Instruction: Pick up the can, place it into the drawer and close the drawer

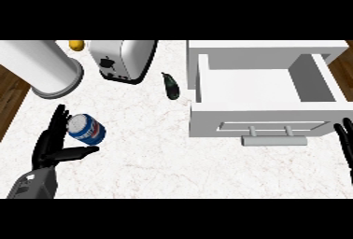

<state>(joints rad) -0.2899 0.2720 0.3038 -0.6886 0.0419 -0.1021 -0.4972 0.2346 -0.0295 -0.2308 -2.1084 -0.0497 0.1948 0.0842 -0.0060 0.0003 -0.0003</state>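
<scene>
A blue can [86, 129] with a white top and a red stripe stands on the white marble counter at the left. My left hand [52, 144] is right beside it, straight fingers along its left side and the thumb reaching under it; the hand is open and not closed round the can. The white drawer [262, 123] is pulled out at the right, its inside bare, with a grey handle [273, 140] on its front. My right hand [345, 140] shows only at the right edge, fingers up, open.
A white toaster [121, 59] stands at the back, a white cylinder [43, 67] at the back left, a yellow thing [76, 45] between them. A dark eggplant [171, 85] lies left of the drawer. Wooden floor shows past the counter's left edge.
</scene>
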